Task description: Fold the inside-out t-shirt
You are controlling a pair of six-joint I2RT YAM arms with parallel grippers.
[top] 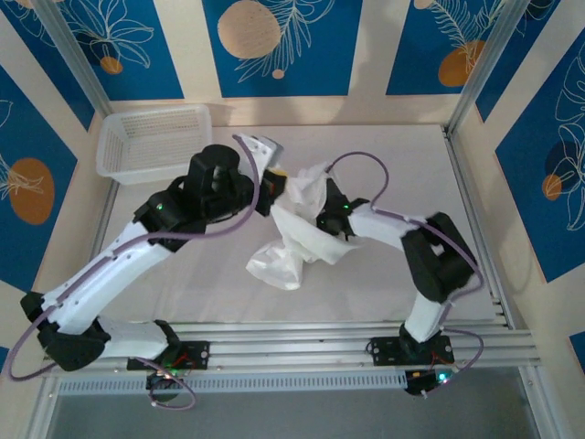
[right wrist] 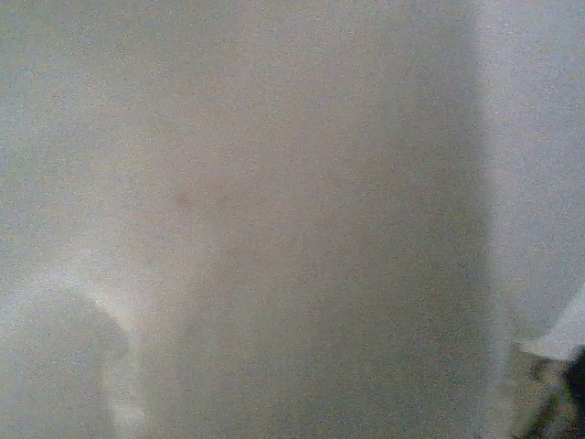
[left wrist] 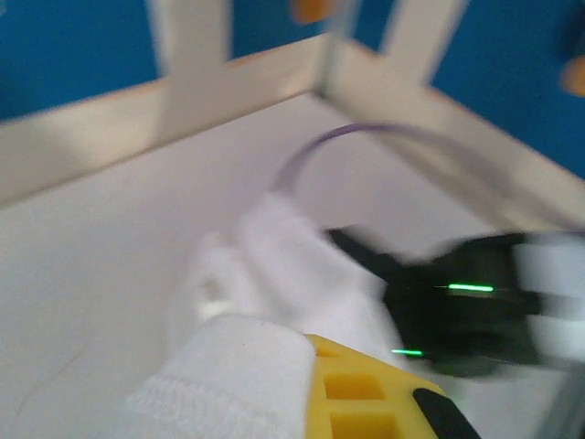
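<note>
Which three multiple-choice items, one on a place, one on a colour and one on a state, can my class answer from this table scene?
1. Where does the white plastic mesh basket stand?
A. at the back left of the table
B. at the front right
C. on top of the shirt

2. What colour are the painted wall panels?
A. red
B. green
C. blue

3. How does the thin white cotton t-shirt lie?
A. folded into a neat square
B. crumpled in a heap
C. spread out flat

Key:
1 A: the top view shows it in the far left corner.
2 C: the panels have a blue ground with tan circles.
3 B: it is bunched up mid-table.
</note>
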